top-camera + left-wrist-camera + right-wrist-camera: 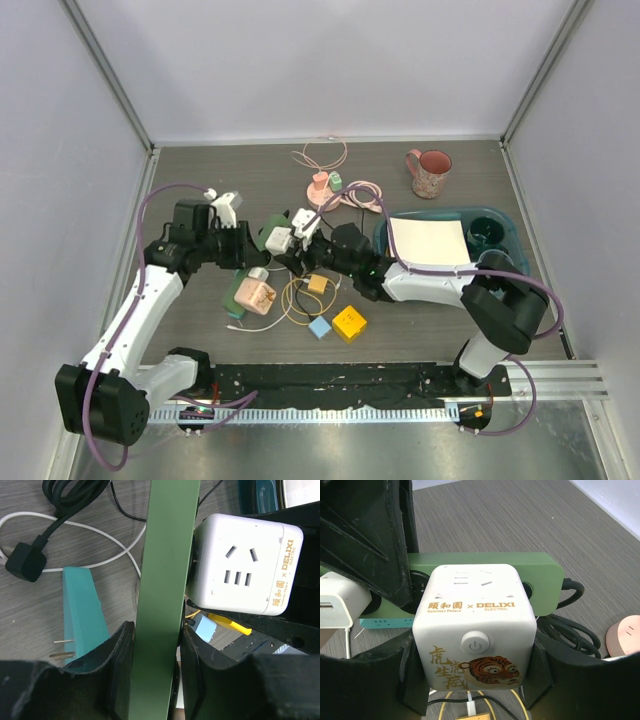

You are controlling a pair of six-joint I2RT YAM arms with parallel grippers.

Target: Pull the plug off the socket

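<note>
Both hands meet left of the tabletop centre.

- Left hand: narrow, clamped across the green socket strip.
- Right hand: set wider, its fingers pressed on opposite sides of the white cube plug.
- The cube is seated on the strip's face and juts toward the right arm. Its button face looks into the right wrist camera.
- The strip's long axis runs crosswise to that, straight out between the left fingers.
- Side walls and the back wall stand well apart.
- We see bare tabletop behind and to the left.
- A yellow cable and small blocks lie on the near side. A teal tray lies on the right.
</note>
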